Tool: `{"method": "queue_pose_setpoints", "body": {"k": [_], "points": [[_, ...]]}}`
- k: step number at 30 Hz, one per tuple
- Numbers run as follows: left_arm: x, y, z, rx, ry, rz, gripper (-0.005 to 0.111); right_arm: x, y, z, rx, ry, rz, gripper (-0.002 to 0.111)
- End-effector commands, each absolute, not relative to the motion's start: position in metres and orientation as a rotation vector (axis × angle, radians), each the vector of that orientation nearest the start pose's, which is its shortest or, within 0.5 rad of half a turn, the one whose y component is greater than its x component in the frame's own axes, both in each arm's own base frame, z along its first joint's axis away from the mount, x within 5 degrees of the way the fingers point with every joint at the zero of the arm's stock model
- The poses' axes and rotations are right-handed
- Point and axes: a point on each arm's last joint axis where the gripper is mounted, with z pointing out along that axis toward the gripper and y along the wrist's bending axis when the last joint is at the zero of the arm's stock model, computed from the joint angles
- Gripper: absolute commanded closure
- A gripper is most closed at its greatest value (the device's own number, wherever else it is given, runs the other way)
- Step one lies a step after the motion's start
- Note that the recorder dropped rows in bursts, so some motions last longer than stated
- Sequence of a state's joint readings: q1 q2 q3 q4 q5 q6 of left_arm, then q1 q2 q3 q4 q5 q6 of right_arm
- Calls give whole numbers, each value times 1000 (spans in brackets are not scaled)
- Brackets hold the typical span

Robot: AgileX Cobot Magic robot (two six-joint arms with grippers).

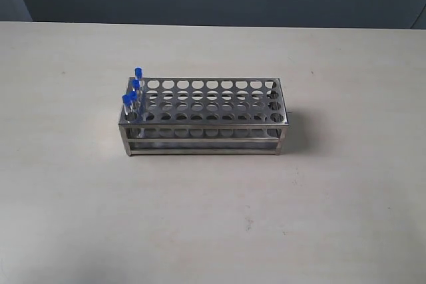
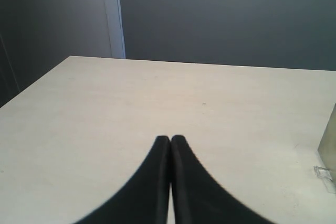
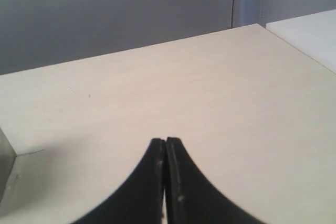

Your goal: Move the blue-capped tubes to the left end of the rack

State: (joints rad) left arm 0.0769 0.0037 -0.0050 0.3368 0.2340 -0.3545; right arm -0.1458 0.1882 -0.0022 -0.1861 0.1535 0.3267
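Rack (image 1: 200, 140): shiny steel, open-sided, standing flat on the pale table (image 1: 213, 224). Its long side faces the exterior camera. The top plate carries four rows of round holes.

Blue-capped tubes (image 1: 135, 90): all stand upright in the holes at the rack's left end, in the outermost column, one behind another from the front row towards the back. The blue caps rise above the top plate. The caps partly overlap in the exterior view, so we do not rely on a count from here. The remaining holes of the rack, from the tubes to the right end, hold nothing.

Left gripper (image 2: 170, 141): the two black fingers are pressed together, tip against tip, with nothing between them. It hangs over bare table, apart from the rack. In the left wrist view a narrow metallic strip at the picture's border looks like a corner of the rack (image 2: 329, 140); we cannot tell which corner.

Right gripper (image 3: 165, 142): its fingers are likewise closed flat on each other and grasp nothing. It also sits above bare table, clear of the rack. A grey sliver at the edge of the right wrist view may be the rack's end; it is too cropped to confirm.
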Motion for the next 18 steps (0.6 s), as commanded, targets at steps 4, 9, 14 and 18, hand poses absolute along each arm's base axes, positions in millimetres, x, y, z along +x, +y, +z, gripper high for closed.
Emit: {"method": "queue_pose_setpoints", "body": {"k": [4, 9, 14, 18], "points": [[55, 11, 194, -142, 1696, 93, 106, 64, -11, 186, 205, 1814, -67, 109], [55, 11, 194, -142, 1696, 93, 106, 62, -10, 186, 162, 1818, -94, 109], [55, 11, 194, -142, 1696, 93, 106, 61, -9, 184, 131, 1839, -114, 109], [55, 11, 194, -142, 1696, 93, 106, 60, -9, 182, 128, 1858, -117, 109]]}}
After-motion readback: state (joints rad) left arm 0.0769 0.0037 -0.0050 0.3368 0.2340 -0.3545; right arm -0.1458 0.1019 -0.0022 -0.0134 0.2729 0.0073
